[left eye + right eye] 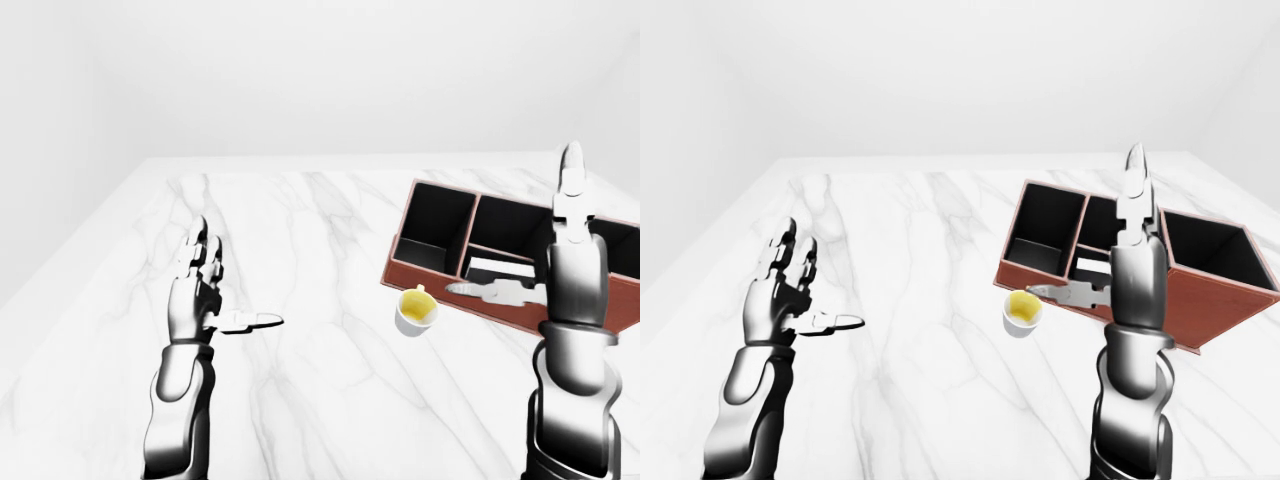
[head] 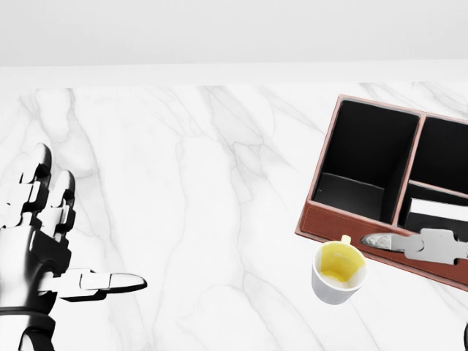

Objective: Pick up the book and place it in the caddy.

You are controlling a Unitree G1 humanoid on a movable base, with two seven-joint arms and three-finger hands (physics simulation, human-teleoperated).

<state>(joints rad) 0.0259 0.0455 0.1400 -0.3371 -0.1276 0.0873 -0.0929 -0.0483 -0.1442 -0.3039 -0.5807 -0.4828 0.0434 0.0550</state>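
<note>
The brown caddy [image 2: 344, 223] with black compartments stands at the right of the head view. A flat white-edged thing [image 2: 435, 210], seemingly the book, lies in its middle compartment, partly hidden by the caddy wall. My right hand [image 1: 1125, 265] is raised beside the caddy with fingers pointing up and close together, open and holding nothing; its thumb [image 2: 409, 243] reaches across the caddy's near wall. My left hand [image 2: 55, 234] hovers open over the marble at the left, far from the caddy.
A white cup [image 2: 338, 272] with a yellow inside stands on the white marble table [image 2: 219, 183], touching or just short of the caddy's near wall. In the right-eye view the caddy has a third, larger compartment [image 1: 1200, 255] at the right. A pale wall rises beyond the table.
</note>
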